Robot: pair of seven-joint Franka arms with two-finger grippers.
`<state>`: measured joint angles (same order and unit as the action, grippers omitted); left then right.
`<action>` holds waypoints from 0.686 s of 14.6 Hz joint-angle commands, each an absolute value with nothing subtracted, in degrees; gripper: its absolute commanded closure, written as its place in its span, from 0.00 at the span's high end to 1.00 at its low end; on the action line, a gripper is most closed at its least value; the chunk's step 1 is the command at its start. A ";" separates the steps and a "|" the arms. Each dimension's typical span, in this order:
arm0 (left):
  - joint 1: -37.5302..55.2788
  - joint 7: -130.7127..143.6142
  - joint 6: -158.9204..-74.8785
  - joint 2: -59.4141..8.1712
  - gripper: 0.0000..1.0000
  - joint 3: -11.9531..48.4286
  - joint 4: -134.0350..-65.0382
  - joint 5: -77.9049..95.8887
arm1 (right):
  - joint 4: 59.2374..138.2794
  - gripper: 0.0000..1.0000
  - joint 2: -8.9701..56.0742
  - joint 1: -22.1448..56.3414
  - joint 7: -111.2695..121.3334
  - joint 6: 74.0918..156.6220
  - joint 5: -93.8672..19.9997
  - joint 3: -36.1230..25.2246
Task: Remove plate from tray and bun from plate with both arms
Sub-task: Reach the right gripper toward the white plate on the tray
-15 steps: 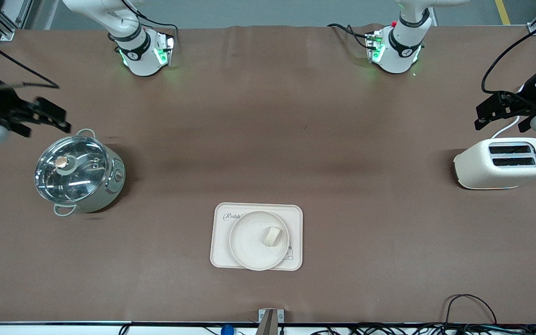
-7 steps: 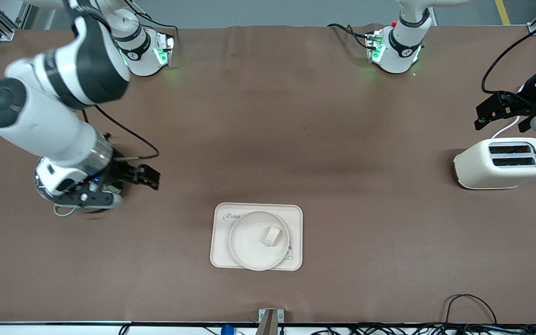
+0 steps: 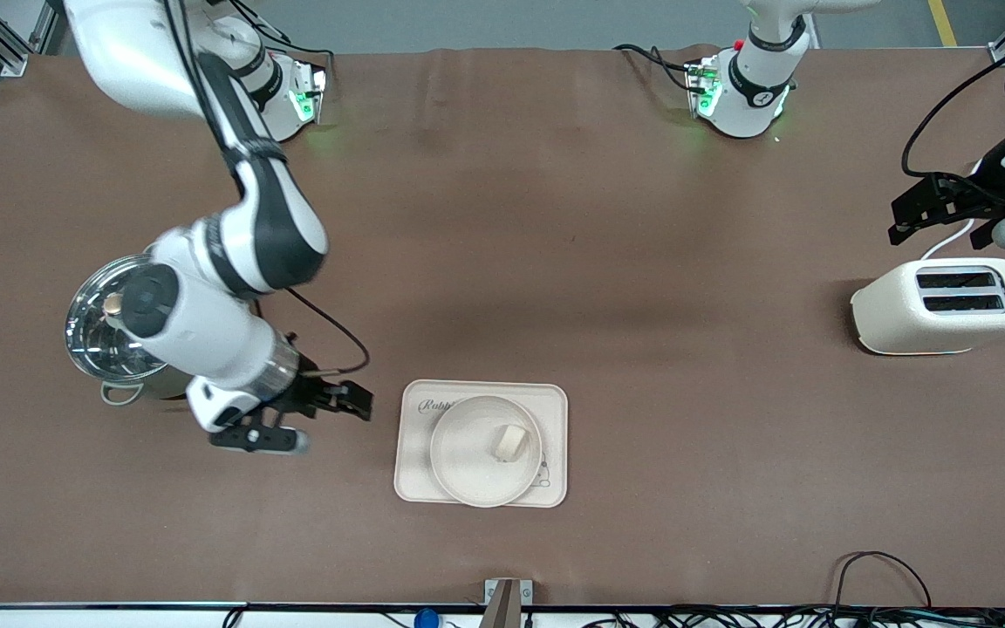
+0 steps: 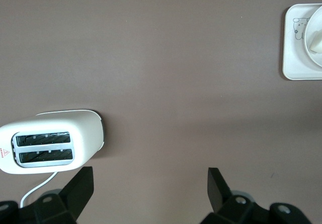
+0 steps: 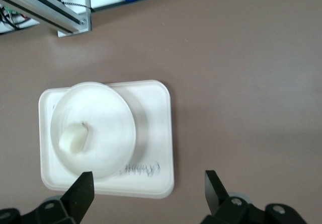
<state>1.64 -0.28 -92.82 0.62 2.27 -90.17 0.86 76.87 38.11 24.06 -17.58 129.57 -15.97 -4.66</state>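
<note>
Sitting on the plate (image 3: 485,451) that rests on the tray (image 3: 415,488) near the worktop's front edge, the bun (image 3: 509,442) looks light and squashy, needing a gentle side pinch, while the right gripper (image 3: 347,403) hovers wide beside the tray and the left gripper (image 3: 921,212) waits wide over the toaster (image 3: 943,305).

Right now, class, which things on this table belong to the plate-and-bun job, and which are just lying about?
Part of the job:
- tray
- plate, on the tray
- bun, on the plate
- right claw, open, beside the tray
- left claw, open, waiting above the toaster

Lying about:
- toaster
- lidded pot
</note>
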 commanded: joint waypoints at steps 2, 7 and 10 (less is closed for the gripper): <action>1.58 -0.44 -91.76 0.35 1.00 2.46 -89.30 -0.18 | 71.73 0.77 47.79 24.00 -17.67 138.67 -17.23 -1.51; 1.67 -0.35 -91.67 0.35 1.00 2.46 -89.21 -0.18 | 68.38 0.61 54.48 24.08 -16.18 142.56 -17.23 0.88; 1.76 -0.09 -91.67 0.35 1.00 2.46 -89.21 -0.18 | 68.55 0.59 55.37 24.43 -15.12 142.65 -17.23 1.14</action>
<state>1.64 -0.28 -92.72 0.57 2.27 -90.15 0.85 70.08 54.24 24.96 -16.76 142.72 -16.14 0.08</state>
